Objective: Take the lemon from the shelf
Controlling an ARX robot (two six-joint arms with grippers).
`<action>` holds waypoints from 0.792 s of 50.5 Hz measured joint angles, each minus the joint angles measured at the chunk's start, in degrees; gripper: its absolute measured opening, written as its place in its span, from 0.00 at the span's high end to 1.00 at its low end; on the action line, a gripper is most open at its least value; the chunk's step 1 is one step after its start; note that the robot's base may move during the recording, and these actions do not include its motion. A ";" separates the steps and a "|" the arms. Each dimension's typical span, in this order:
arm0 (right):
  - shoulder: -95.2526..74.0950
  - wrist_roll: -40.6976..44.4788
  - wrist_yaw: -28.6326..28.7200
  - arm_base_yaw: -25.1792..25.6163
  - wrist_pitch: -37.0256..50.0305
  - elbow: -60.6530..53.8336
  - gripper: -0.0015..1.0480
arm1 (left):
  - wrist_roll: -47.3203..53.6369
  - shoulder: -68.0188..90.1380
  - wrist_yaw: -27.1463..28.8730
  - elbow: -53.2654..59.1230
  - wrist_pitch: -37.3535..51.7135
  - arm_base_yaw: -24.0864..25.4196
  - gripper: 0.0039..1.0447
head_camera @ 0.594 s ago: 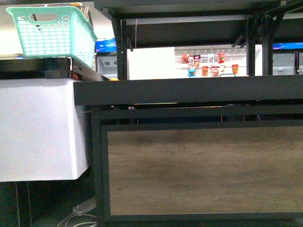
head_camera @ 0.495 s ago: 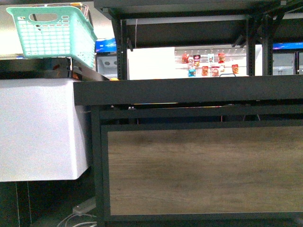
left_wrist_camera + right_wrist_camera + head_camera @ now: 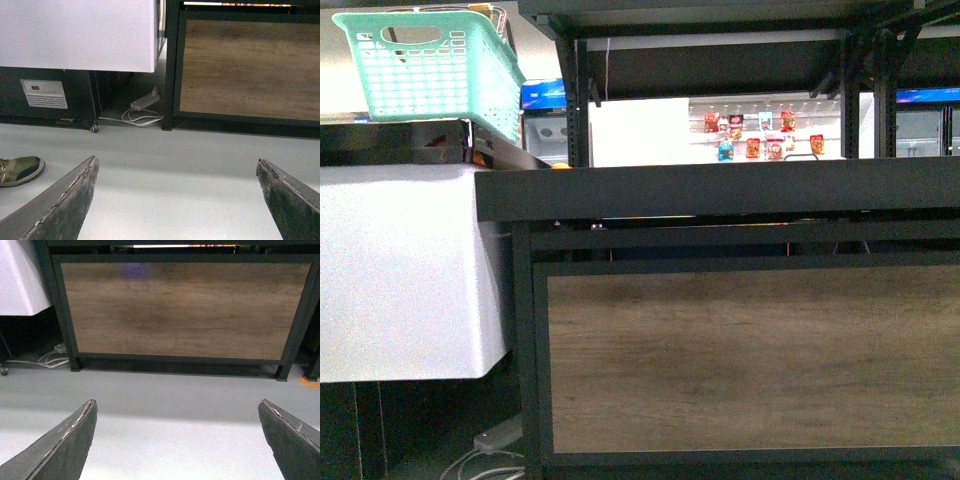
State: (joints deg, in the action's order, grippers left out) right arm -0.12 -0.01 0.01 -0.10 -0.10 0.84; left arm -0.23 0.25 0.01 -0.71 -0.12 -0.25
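Shelf (image 3: 720, 192) stands well apart ahead of left gripper (image 3: 176, 162) and right gripper (image 3: 176, 402), both low over floor (image 3: 165, 385), jaws spread wide, empty.

Left tool (image 3: 177, 160) spread wide and empty, right tool (image 3: 177, 401) spread wide and empty

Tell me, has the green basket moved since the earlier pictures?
No. The green basket keeps its place above the white cabinet, left of the shelf.
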 joint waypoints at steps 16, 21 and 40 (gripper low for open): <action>-0.04 0.00 0.02 0.00 0.00 0.02 0.07 | 0.00 0.00 -0.02 0.00 0.00 0.00 0.07; -0.02 0.00 0.00 0.00 0.00 0.02 0.07 | 0.00 0.00 -0.02 0.00 0.00 0.00 0.07; -0.02 0.00 0.00 0.00 0.00 0.02 0.07 | 0.00 -0.02 0.00 0.00 0.00 0.00 0.07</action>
State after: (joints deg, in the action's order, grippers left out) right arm -0.14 -0.01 0.01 -0.10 -0.10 0.86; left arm -0.23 0.23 0.01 -0.71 -0.12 -0.25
